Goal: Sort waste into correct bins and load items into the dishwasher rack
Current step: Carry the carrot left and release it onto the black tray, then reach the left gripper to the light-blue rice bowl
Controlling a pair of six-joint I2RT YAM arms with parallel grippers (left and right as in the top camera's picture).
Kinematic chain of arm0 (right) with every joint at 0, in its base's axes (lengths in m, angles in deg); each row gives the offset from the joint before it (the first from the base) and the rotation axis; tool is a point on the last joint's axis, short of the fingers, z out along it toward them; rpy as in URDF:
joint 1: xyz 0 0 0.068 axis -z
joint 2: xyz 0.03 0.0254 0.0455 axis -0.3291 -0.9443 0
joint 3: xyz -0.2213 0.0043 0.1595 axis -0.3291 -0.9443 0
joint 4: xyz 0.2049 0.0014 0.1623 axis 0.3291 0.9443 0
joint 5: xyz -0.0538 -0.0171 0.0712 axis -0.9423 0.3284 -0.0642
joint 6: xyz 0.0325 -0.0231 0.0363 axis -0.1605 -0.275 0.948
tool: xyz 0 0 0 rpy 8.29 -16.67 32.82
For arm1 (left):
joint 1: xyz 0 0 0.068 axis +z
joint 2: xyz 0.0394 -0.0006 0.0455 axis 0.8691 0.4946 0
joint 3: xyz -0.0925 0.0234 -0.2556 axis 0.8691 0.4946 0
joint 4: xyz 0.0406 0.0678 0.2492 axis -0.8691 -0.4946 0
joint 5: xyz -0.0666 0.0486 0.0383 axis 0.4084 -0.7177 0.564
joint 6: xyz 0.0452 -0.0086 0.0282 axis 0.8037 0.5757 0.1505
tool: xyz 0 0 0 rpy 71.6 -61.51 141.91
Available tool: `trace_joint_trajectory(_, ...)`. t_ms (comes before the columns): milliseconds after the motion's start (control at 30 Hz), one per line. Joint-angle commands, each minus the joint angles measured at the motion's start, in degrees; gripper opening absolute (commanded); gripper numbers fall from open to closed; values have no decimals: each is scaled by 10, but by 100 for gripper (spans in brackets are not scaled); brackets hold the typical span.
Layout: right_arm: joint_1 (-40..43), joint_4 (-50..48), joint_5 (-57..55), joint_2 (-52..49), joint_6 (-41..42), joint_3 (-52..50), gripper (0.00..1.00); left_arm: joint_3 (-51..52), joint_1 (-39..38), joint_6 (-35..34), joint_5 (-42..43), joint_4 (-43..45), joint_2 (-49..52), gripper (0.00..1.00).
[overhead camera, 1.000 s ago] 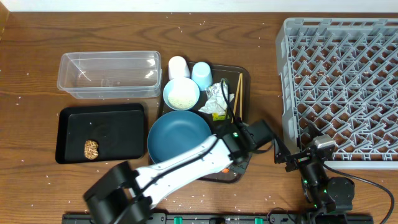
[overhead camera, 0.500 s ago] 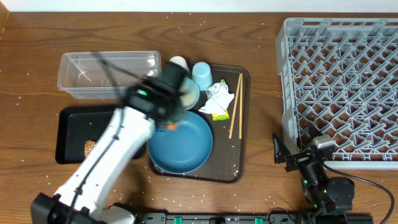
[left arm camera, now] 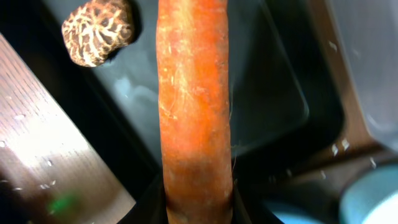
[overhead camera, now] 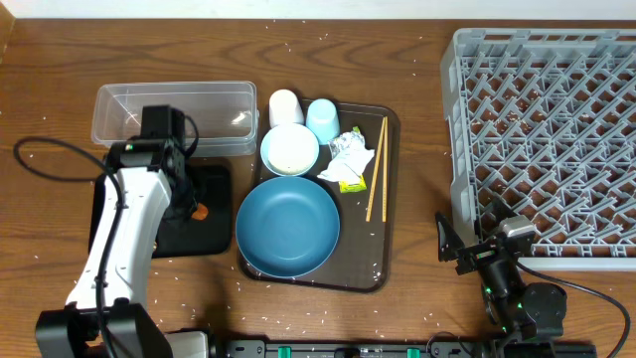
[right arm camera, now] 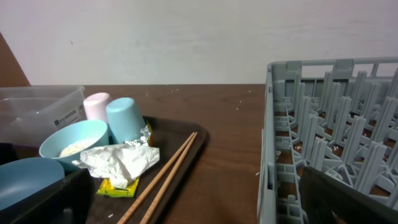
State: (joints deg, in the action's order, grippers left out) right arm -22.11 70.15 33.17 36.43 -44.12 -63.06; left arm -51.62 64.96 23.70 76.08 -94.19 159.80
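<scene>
Clamping the carrot (left arm camera: pixel 194 112), left hand (overhead camera: pixel 190 202) hangs over black tray (overhead camera: pixel 215 237); right hand (overhead camera: pixel 450 248) gapes.

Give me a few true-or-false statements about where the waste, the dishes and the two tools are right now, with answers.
The left tool grips the carrot over the black tray. True.
The chopsticks lie on the brown tray. True.
The lump lies on the brown tray. False: it is in the black tray.
The right tool is shut. False: it is open.
The plate sits in the black tray. False: it is on the brown tray.
</scene>
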Motion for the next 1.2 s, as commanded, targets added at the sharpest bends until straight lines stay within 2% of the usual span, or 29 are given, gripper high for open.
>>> trace_joint_trajectory(0,-5,2,-2,2,-5,-1,99,38,19,-50,-9,33,-1,9)
trace_joint_trajectory(167,-5,2,-2,2,-5,-1,99,84,34,-67,-8,91,-1,10)
trace_joint_trajectory(200,-5,2,-2,2,-5,-1,99,89,35,-67,-8,95,-1,17)
trace_joint_trajectory(233,-5,2,-2,2,-5,-1,99,92,35,-67,-8,97,-1,28)
trace_joint_trajectory(333,-5,2,-2,2,-5,-1,99,93,35,-42,-7,96,-1,50)
trace_joint_trajectory(433,-5,2,-2,2,-5,-1,99,91,35,-5,-4,96,-1,60)
trace_joint_trajectory(700,-5,2,-2,2,-5,-1,99,53,22,102,42,88,-30,63)
trace_joint_trajectory(767,-5,2,-2,2,-5,-1,99,40,4,108,43,86,-52,63)
trace_joint_trajectory(867,-5,2,-2,2,-5,-1,99,19,-46,125,43,93,-93,64)
trace_joint_trajectory(967,-5,2,-2,2,-5,-1,99,-5,-111,172,43,116,-119,70)
trace_joint_trajectory(1000,-5,2,-2,2,-5,-1,99,-19,-146,200,43,125,-122,76)
trace_joint_trajectory(1167,-5,2,-2,2,-5,-1,99,-97,-259,283,43,122,-92,79)
